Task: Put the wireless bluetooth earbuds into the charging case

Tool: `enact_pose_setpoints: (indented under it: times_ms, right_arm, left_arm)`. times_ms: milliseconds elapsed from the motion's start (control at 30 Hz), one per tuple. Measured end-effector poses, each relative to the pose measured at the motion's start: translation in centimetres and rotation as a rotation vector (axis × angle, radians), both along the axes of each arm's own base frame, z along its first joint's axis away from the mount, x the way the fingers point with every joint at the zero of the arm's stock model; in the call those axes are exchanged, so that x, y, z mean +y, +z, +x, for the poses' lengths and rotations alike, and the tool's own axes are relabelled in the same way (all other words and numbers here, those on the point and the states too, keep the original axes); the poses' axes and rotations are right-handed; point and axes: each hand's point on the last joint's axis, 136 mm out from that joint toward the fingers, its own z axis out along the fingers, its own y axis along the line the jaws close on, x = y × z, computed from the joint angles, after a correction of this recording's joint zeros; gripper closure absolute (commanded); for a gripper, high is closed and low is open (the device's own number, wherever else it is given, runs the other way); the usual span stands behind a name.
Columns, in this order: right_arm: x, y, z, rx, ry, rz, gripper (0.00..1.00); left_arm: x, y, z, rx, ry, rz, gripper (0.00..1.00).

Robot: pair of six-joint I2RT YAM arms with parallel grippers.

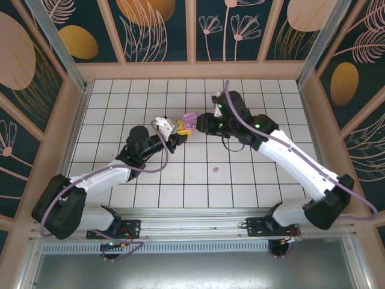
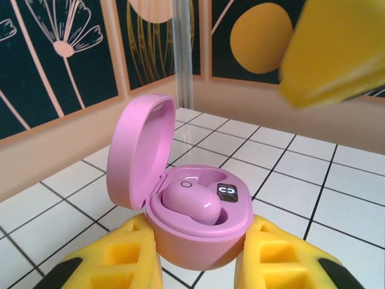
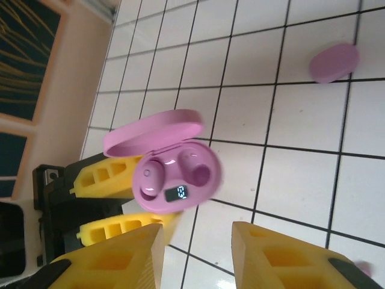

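Left wrist: left gripper (image 2: 201, 262) clamped on open case (image 2: 141, 150), one earbud (image 2: 192, 201) seated; right gripper (image 3: 197, 253) part-open, empty, so next fetch loose earbud (image 1: 215, 170), just below top-view centre.

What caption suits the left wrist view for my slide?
Left gripper clamps the open lilac charging case, lid raised, one earbud seated inside, display lit.

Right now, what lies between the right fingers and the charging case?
Only air and the left gripper's yellow fingertip separate the right fingers from the charging case, in the right wrist view.
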Motion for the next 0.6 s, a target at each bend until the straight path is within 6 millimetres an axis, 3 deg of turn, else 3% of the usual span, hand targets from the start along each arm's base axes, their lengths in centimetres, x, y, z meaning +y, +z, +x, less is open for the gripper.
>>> enact_pose_setpoints:
  times_ms: [100,233,333,433,600]
  right_arm:
    - [-2.8,-1.1,-0.3,0.028,-0.074,0.009,0.66]
    - [-5.7,-6.5,-1.0,0.149,-0.163,-0.031,0.68]
    - [-6.5,-11.8,-2.8,0.279,-0.176,-0.084,0.70]
    - [-7.2,-16.0,-4.7,0.389,-0.184,-0.120,0.72]
    - [-6.7,-18.7,-5.5,0.461,-0.187,-0.153,0.73]
  left_arm:
    - [0.5,-0.8,0.0,0.024,0.029,0.017,0.96]
    - [1.3,-2.3,-0.2,0.066,0.058,0.038,0.96]
    - [1.6,-2.8,-0.4,0.081,0.072,0.043,0.96]
    - [2.0,-3.1,-0.6,0.089,0.082,0.047,0.96]
    - [2.4,-3.4,-1.1,0.097,0.086,0.054,0.96]
